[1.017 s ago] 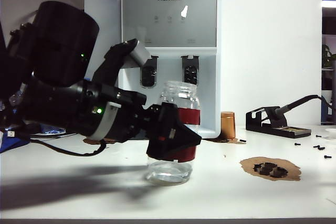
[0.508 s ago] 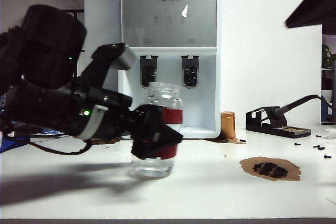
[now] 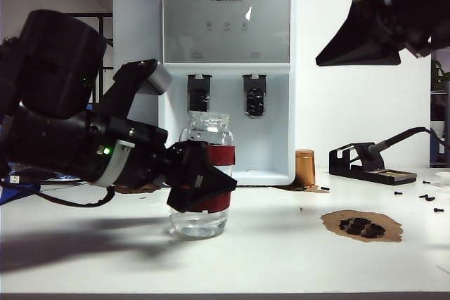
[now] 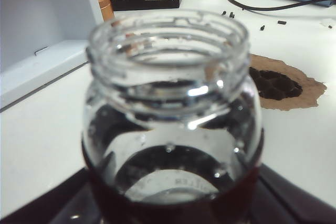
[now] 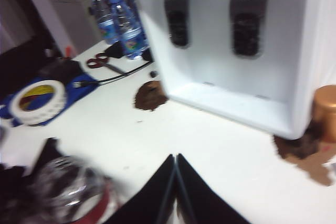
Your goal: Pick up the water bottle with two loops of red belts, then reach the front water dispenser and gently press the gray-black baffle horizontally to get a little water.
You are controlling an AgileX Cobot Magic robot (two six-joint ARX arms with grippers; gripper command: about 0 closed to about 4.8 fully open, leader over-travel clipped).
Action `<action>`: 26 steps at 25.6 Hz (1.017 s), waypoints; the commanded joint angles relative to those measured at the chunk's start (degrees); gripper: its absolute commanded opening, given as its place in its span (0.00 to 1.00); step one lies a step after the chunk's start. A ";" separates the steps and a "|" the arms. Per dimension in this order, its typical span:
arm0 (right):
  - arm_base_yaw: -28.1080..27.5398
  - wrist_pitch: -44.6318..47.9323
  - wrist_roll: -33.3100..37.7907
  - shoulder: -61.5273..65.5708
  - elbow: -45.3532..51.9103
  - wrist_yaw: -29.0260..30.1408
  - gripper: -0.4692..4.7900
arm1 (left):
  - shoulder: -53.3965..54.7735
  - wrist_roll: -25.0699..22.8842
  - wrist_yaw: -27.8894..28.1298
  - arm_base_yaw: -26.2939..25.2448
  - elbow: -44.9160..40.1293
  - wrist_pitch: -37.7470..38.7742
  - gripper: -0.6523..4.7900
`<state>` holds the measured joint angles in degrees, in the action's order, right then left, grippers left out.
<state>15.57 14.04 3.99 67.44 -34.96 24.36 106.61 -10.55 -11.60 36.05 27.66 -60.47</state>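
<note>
Water dispenser point(image 3: 226, 75) is showing "AUX" in dark letters at the top of its gray front panel. Small marks lower on the panel are too small to read.

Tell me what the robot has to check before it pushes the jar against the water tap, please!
1. Jar held? Ok: the left gripper is shut on the water bottle, at its red bands.
2. Jar upright and open? Ok: no lid, mouth up.
3. Jar lined up? Ok, roughly: its mouth sits just below the gray-black baffle, in front of the water dispenser.
4. Jar touching the baffle? Cannot tell how far in front it is.
5. Other arm out of the way? Ok: the right gripper is shut, high up to the right of the dispenser.
</note>
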 commanded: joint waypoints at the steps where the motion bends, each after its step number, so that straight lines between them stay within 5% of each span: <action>1: 0.24 2.64 -1.95 0.61 -0.17 -3.08 0.09 | 0.85 -1.25 2.82 -0.50 -0.85 8.07 0.85; 6: 0.22 4.04 -1.42 -2.51 -0.17 -5.22 0.09 | 0.85 -1.25 1.07 -0.46 -0.85 7.74 1.00; 13: 0.24 2.32 -0.48 -13.57 -0.17 -6.43 0.08 | 0.79 -2.16 -0.04 -1.77 -0.85 8.63 1.00; 26: 0.24 -20.46 -3.56 -35.17 -0.09 -6.49 0.08 | -1.86 -4.70 -11.82 -11.58 -6.84 8.96 1.00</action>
<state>15.59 -4.34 0.64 34.00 -34.94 18.00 105.36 -13.98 -23.38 25.15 22.00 -53.32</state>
